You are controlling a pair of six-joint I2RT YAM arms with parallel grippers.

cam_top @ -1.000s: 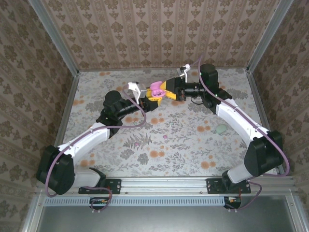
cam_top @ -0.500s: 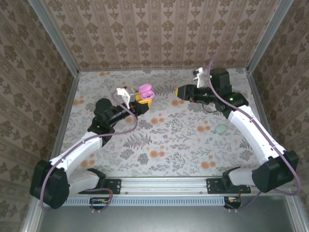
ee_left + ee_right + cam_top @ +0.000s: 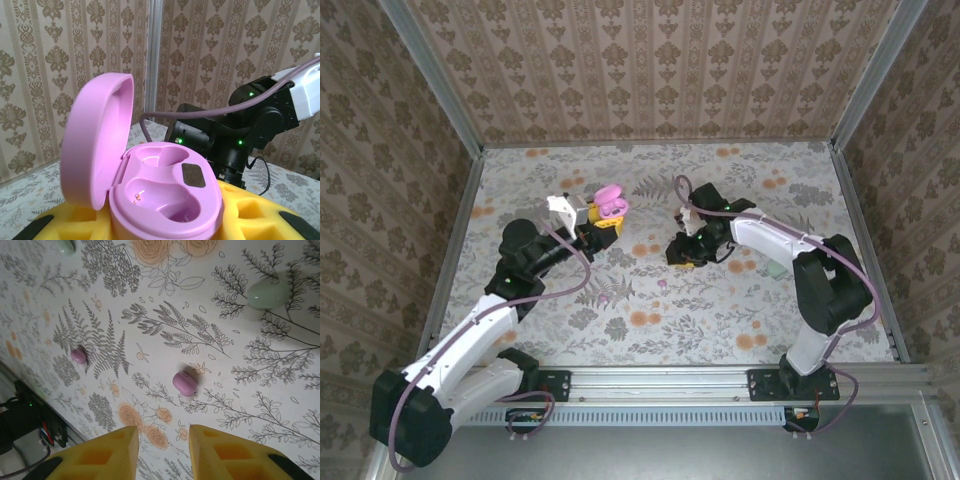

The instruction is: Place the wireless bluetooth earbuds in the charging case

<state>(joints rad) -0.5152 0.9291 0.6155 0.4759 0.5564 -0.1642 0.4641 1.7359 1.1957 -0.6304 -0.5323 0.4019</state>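
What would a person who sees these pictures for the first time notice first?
The open pink charging case, held off the table by the left gripper, stands out most: its lid is up and nothing lies inside. Next come the pink earbuds on the flowered table: one earbud just ahead of the right gripper, the other earbud further off.

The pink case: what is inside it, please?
The open case has two wells, both apparently empty, a dark patch beside them and small contacts in the near well. Its underside is hidden by the yellow fingers holding it.
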